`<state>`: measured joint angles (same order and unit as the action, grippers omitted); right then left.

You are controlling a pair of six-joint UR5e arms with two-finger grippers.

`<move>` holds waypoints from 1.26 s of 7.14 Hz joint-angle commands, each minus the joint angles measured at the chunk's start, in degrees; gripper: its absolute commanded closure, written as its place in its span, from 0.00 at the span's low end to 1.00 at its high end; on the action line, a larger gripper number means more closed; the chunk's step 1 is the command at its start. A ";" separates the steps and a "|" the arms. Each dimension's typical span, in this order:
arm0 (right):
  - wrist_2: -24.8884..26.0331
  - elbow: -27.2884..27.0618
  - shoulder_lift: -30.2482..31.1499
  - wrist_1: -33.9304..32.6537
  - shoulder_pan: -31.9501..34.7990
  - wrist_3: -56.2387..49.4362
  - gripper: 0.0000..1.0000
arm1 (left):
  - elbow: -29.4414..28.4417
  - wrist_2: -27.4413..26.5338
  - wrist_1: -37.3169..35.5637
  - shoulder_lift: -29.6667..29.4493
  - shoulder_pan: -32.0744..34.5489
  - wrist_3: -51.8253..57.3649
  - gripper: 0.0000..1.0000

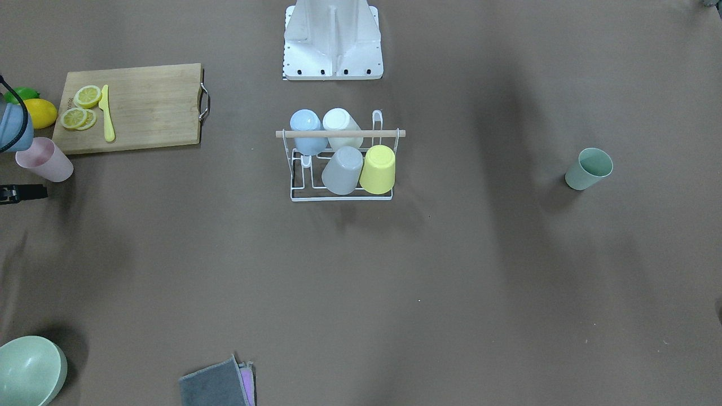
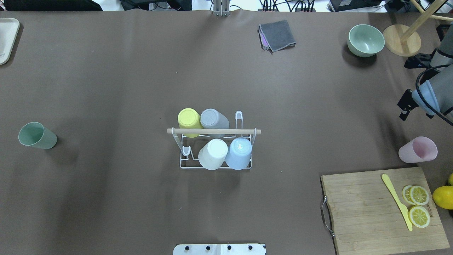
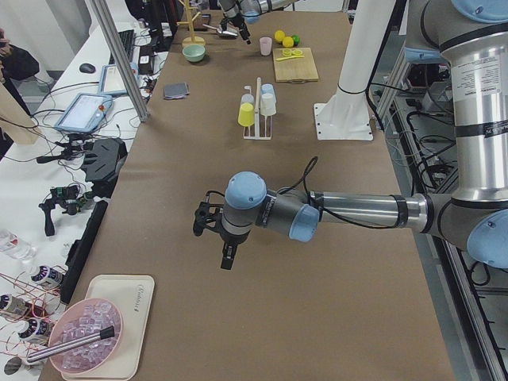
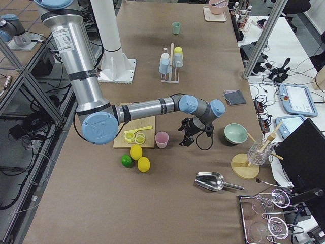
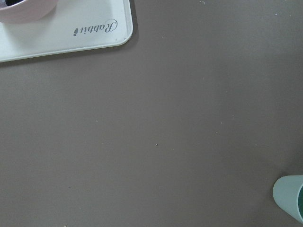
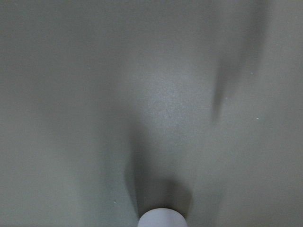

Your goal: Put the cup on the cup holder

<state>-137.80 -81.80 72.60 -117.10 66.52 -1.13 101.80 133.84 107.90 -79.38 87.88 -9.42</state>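
The white wire cup holder (image 2: 184,163) with a wooden rod handle (image 2: 214,131) stands mid-table and bears yellow (image 2: 188,119), grey (image 2: 214,119), white (image 2: 213,153) and blue (image 2: 239,152) cups, all upside down. A green cup (image 2: 36,136) stands upright at the robot's far left. A pink cup (image 2: 417,149) stands upright at the far right. My right gripper (image 2: 404,106) hovers just beyond the pink cup; it is open. My left gripper (image 3: 216,238) hangs over bare table near the green cup (image 5: 290,196); I cannot tell whether it is open or shut.
A wooden cutting board (image 2: 368,209) with lemon slices and a yellow knife (image 2: 397,201) lies at the near right, whole lemons (image 1: 40,113) beside it. A green bowl (image 2: 365,40), a wooden stand (image 2: 401,44) and a grey cloth (image 2: 277,34) lie at the far side. A white tray (image 5: 61,35) lies at the left end.
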 commanded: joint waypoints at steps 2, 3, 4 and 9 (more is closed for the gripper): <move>-0.54 2.17 -0.96 -6.36 -1.30 -4.39 0.03 | -2.65 -1.21 0.03 0.10 0.01 -0.59 0.02; -0.63 2.43 -1.14 -8.12 -2.26 -5.27 0.03 | -4.40 -1.21 0.12 0.19 0.01 -0.86 0.02; -0.54 2.70 -0.97 -9.18 -3.49 -5.80 0.03 | -4.59 -1.30 -0.14 -0.33 0.01 -5.04 0.02; -0.54 5.76 -0.88 -13.68 -6.05 -12.05 0.03 | -20.08 -1.48 -3.47 -15.65 1.24 -6.14 0.03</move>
<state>-138.34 -77.16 71.88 -130.36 60.85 -12.74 89.20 132.38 106.17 -87.68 89.04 -15.49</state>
